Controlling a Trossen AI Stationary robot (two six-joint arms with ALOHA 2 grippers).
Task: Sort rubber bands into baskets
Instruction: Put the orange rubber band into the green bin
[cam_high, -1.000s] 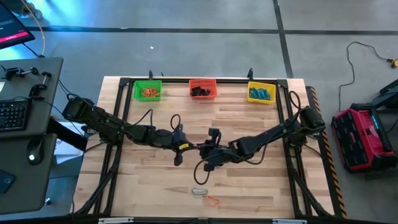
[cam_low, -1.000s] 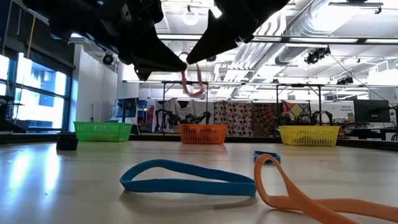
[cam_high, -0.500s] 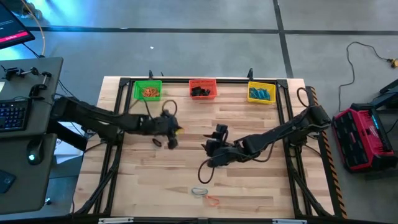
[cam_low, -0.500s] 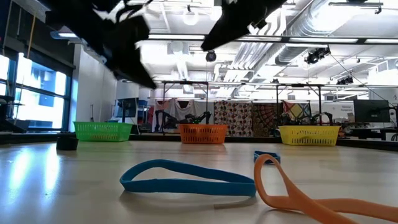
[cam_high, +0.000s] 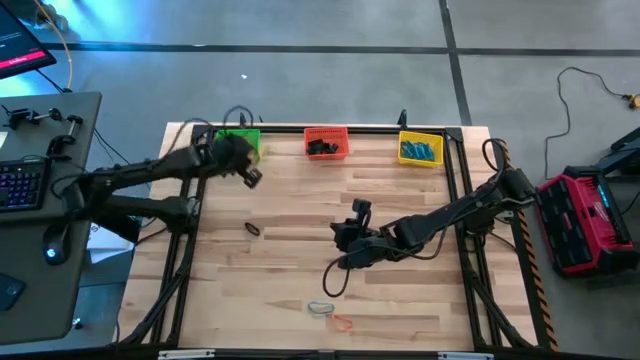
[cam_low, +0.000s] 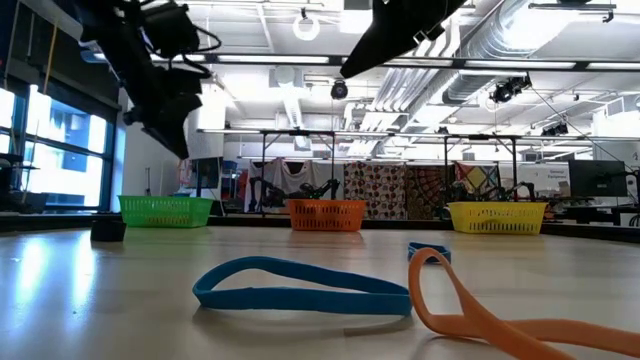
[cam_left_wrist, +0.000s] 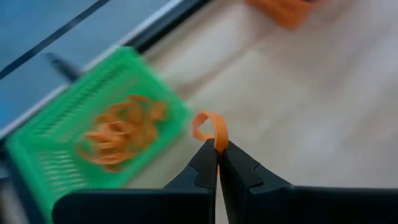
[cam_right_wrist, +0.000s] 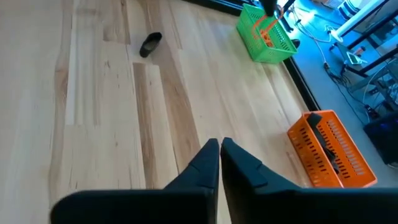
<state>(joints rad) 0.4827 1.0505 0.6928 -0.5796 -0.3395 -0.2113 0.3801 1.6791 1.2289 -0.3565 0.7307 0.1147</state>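
Baskets (cam_high: 325, 143): three, one each colour

A blue rubber band (cam_low: 300, 287) and an orange rubber band (cam_low: 490, 312) lie up close on the table (cam_low: 100, 300). Far back stand a green basket (cam_low: 165, 211), an orange basket (cam_low: 327, 215) and a yellow basket (cam_low: 497, 217).

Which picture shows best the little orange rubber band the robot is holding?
The left wrist view: the thin orange rubber band loop sticks up, pinched in the shut left gripper near the green mesh basket. From above and at table height, it is too tiny to see.
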